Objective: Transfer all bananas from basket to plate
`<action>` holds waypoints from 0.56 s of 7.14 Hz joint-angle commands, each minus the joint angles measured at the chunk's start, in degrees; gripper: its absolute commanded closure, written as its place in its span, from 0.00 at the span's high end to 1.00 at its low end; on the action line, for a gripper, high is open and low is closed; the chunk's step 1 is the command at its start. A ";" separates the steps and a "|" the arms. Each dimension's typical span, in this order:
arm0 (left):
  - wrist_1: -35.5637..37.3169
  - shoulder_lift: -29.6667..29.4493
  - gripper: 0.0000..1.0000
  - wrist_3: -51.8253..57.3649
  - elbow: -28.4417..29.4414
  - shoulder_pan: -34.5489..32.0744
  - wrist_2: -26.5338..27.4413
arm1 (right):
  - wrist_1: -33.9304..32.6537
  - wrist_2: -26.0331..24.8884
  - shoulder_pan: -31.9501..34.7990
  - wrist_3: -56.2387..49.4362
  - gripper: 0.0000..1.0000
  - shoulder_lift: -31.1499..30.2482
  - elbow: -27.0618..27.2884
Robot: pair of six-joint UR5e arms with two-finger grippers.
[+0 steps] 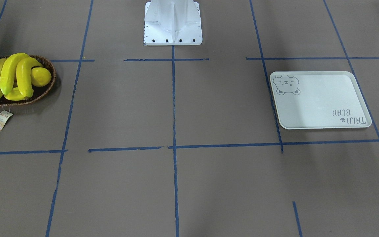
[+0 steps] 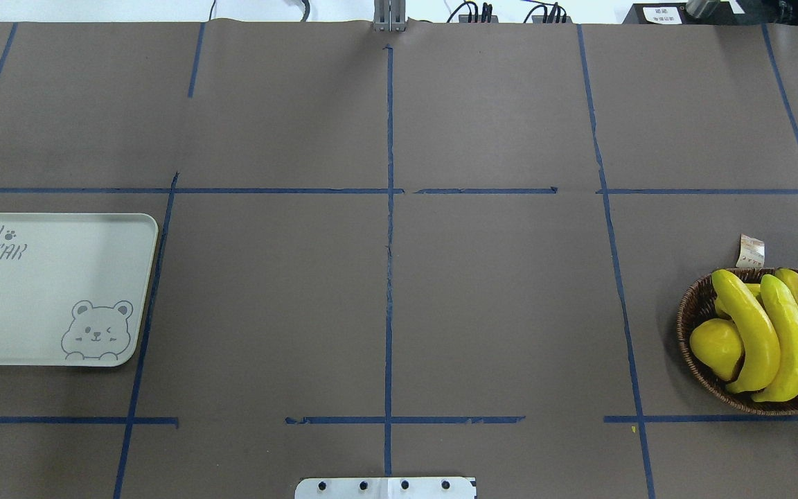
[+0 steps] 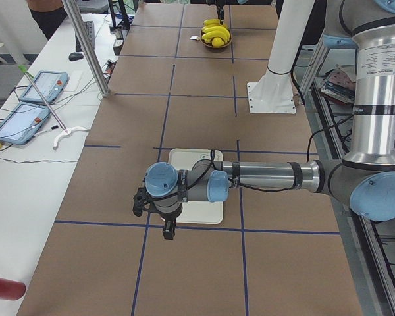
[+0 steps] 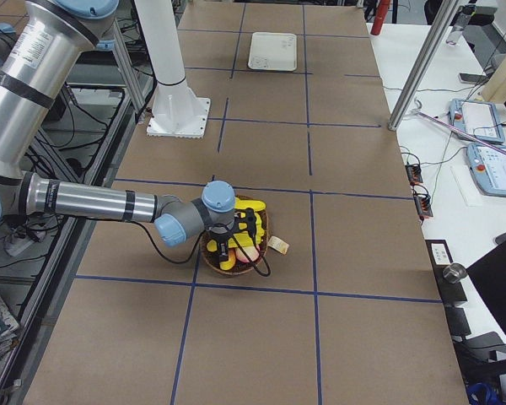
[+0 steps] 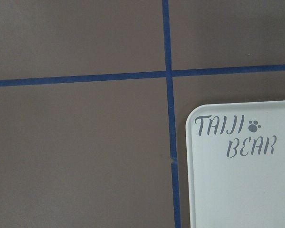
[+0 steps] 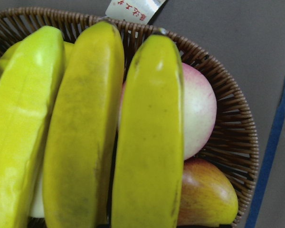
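Observation:
Several yellow bananas [image 1: 8, 75] lie side by side in a wicker basket [image 1: 49, 65] at the table's end on my right; they also show in the overhead view [image 2: 780, 333] and fill the right wrist view [image 6: 85, 133]. The pale plate [image 2: 39, 298] with its bear drawing lies bare at the other end, and its lettered corner shows in the left wrist view [image 5: 247, 190]. My right gripper [image 4: 246, 229] hangs just above the basket. My left gripper [image 3: 168, 232] hangs over the plate's outer edge. Both are open.
A round lemon [image 1: 40, 76], a pink peach [image 6: 197, 114] and a red-yellow fruit [image 6: 204, 194] share the basket. A paper tag [image 1: 2, 120] hangs off its rim. The white robot base [image 1: 173, 23] stands between basket and plate. Blue tape lines cross the brown table.

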 commanded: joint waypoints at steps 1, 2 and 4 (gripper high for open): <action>0.02 0.00 1.00 0.01 0.15 0.00 0.07 | 0.04 0.08 -1.07 0.00 0.82 0.23 -0.02; 0.02 -0.09 1.00 0.18 0.67 0.09 -0.02 | 0.04 0.08 -1.16 0.00 0.80 0.23 -0.02; 0.02 -0.18 1.00 0.09 0.94 0.09 0.07 | 0.21 -0.01 -0.99 -0.09 0.59 0.06 0.06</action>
